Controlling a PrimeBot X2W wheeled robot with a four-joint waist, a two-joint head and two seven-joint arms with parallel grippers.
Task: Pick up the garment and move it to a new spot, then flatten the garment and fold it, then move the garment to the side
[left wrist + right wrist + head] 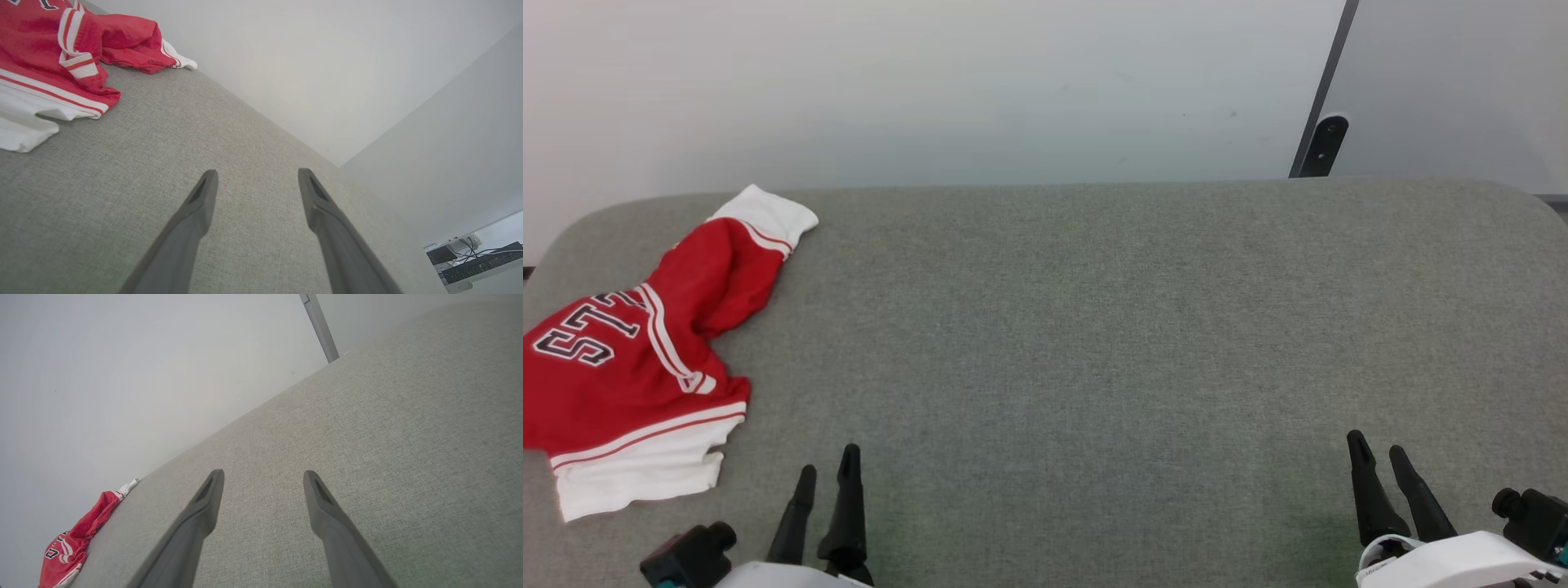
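The garment [637, 359], a red jersey-style shirt with white striped sleeve ends and black block letters, lies crumpled at the left end of the grey padded table [1094, 327]. One white sleeve end points to the back edge, another lies toward the front. The left wrist view has the garment [53, 53] at its upper left, and the right wrist view has it [73, 543] far off at the lower left. My left gripper [827, 464] stands open near the front edge, just right of the garment, touching nothing. Over the front right, my right gripper [1376, 445] is open and holds nothing.
A pale wall rises directly behind the table. A dark post [1323, 122] with a bracket stands behind the back right corner. A shelf with cables and electronics [470, 257] shows beyond the table's end in the left wrist view. Bare grey cloth spans the middle and right.
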